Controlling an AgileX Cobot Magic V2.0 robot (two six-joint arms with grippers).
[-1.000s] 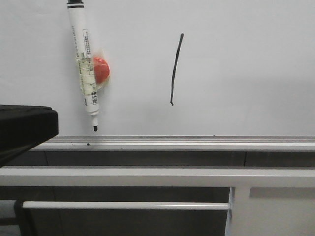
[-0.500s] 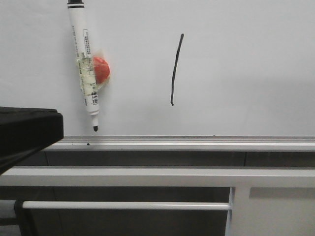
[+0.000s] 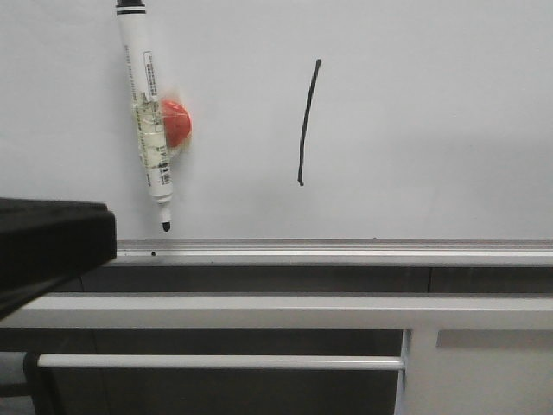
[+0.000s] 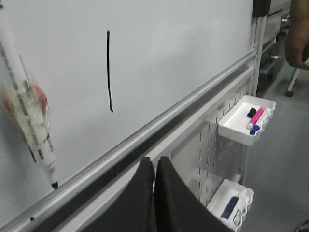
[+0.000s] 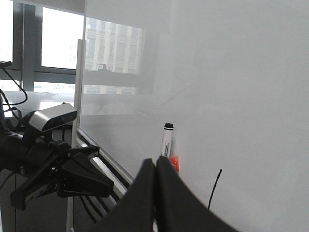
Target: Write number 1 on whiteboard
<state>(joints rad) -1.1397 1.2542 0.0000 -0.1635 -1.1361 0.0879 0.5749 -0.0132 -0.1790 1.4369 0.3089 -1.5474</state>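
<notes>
The whiteboard (image 3: 432, 112) fills the upper front view, and the number 1 (image 3: 307, 121) is on it as a thin black, slightly leaning stroke. The stroke also shows in the left wrist view (image 4: 109, 72) and the right wrist view (image 5: 215, 189). A white marker pen (image 3: 147, 121) hangs tip down, taped to a red magnet (image 3: 177, 121), left of the stroke. My left gripper (image 4: 154, 162) is shut and empty below the board's rail; it is the black block at the front view's lower left (image 3: 95, 238). My right gripper (image 5: 155, 162) is shut, empty and away from the board.
A silver rail (image 3: 346, 251) edges the board, with white frame bars (image 3: 259, 311) under it. Two white trays (image 4: 246, 121) (image 4: 231, 205) with markers hang on a pegboard (image 4: 207, 150). A person's hand (image 4: 297, 38) is at the far side. A camera (image 5: 50, 118) sits above the left arm.
In the front view the left gripper's black shape has slid a little to the right and slightly down. The stroke and the pen are unchanged.
</notes>
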